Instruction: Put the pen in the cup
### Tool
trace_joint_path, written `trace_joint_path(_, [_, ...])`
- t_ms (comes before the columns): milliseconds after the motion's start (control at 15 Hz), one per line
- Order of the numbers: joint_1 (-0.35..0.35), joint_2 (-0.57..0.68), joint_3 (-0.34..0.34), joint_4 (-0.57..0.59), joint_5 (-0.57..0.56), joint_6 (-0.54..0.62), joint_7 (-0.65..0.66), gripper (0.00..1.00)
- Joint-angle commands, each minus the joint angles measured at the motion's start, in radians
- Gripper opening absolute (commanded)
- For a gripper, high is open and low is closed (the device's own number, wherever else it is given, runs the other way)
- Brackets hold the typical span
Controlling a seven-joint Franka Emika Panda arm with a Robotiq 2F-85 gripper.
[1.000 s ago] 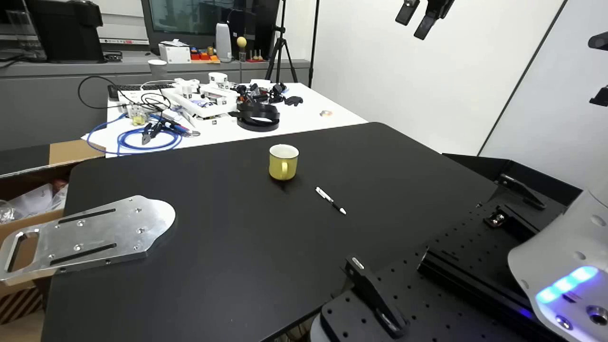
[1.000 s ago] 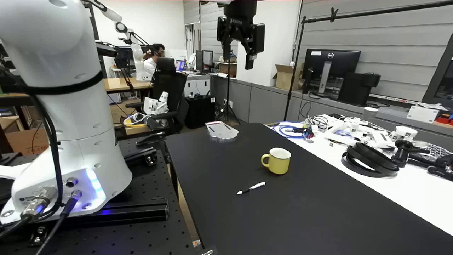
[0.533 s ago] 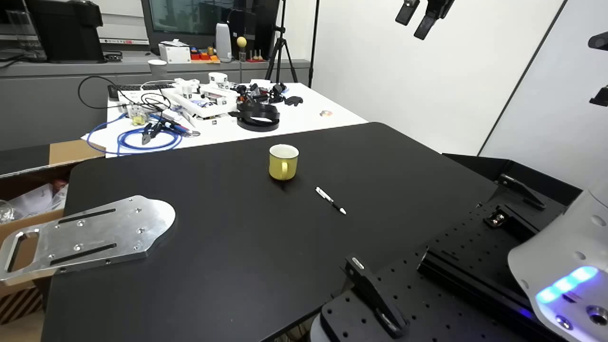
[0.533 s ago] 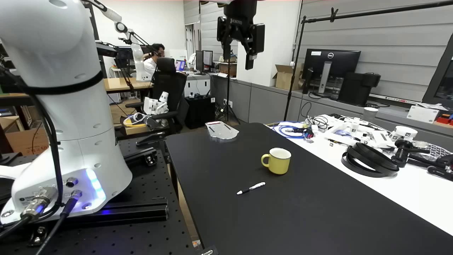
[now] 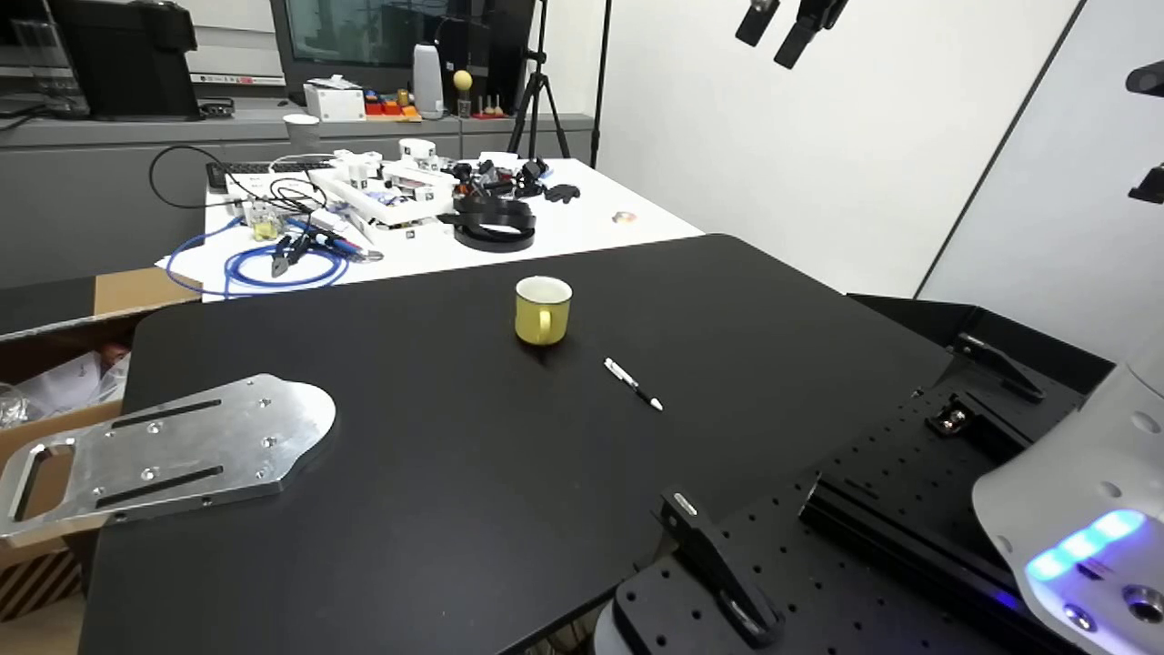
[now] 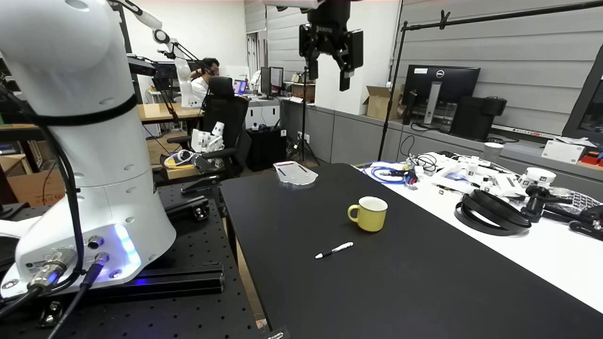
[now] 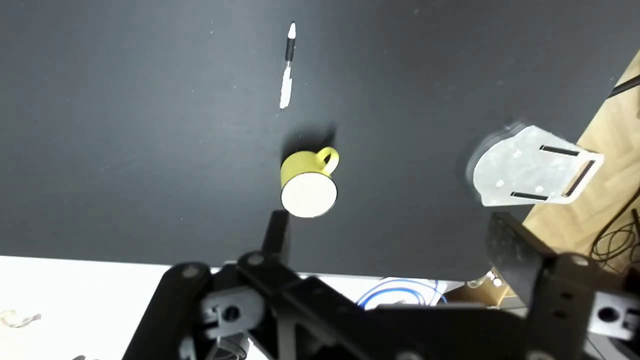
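"How do the jaws stand?"
"Released, spread wide, high above the counter [image 6: 424, 282]."
"And the pen [image 7: 287, 75]?"
"Lying on it, well below the jaws, near the cup [image 6: 370, 218], which stands upright, also below them."

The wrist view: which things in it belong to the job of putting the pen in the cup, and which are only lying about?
For the job:
pen, on the black table
cup, upright on the same table
gripper, open, holding nothing

Just lying about:
metal plate, partly past the black table's edge
blue cable, on the white table
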Motion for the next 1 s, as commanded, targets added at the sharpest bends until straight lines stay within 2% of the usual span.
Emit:
trace_joint_path(0, [0.004, 0.174, 0.036, 0.101, 0.01, 0.125, 0.047, 1.0])
trace_joint_path(200, [0.005, 0.33, 0.075, 0.156, 0.01, 0.247, 0.097, 1.0])
trace_joint_path(467, [0.025, 0.531, 0.133, 0.163, 0.038, 0.432, 0.134, 1.0])
trace_joint_path(800, [-0.006, 0.796, 0.196, 0.176, 0.019, 0.614, 0.233, 1.0])
trace_joint_path(867, [-0.015, 0.836, 0.193, 0.181, -0.004, 0.617, 0.255, 1.0])
trace_joint_path(933, [-0.025, 0.75, 0.216, 0.137, 0.002, 0.601, 0.214, 1.0])
